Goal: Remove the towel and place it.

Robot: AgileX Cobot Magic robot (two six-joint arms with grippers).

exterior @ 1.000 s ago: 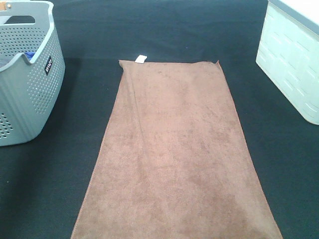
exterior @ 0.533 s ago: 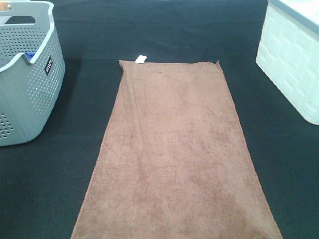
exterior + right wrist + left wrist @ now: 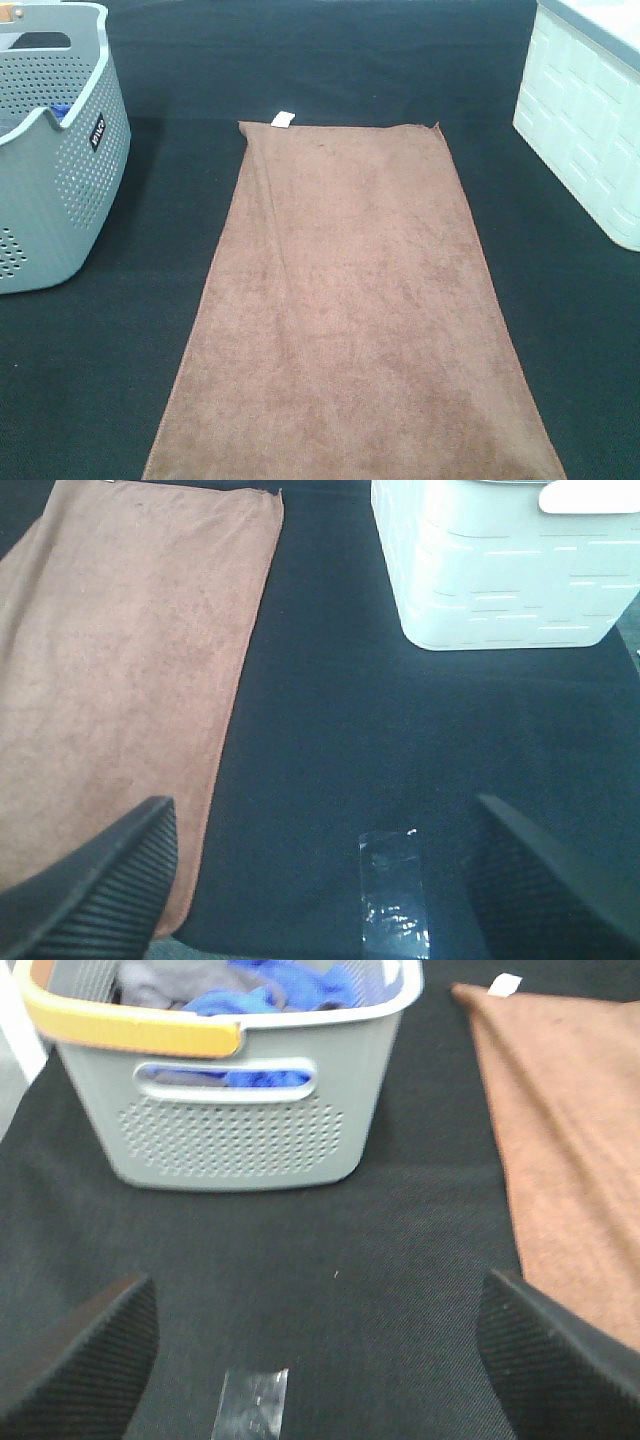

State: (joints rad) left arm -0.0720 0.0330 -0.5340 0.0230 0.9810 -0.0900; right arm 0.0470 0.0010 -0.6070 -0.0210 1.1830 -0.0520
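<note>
Towel (image 3: 350, 310) flat, lengthwise front-to-back, tag (image 3: 283, 119) far

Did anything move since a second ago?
No, nothing visibly changed. The towel still lies flat between the grey basket and the white bin, and nothing is holding it.

The large brown plush towel (image 3: 350, 310) is lying soft and matt down the centre of the frame, its nap looking faintly mottled, a small white fabric tag (image 3: 283, 119) showing at its upper left corner. Under it, the black table covering (image 3: 560, 320) is looking like a fine-woven, dull cloth. Upper left, the grey perforated plastic basket (image 3: 60, 190) is showing a smooth satin finish; upper right, the white moulded plastic bin (image 3: 585, 130) is gleaming slightly.
</note>
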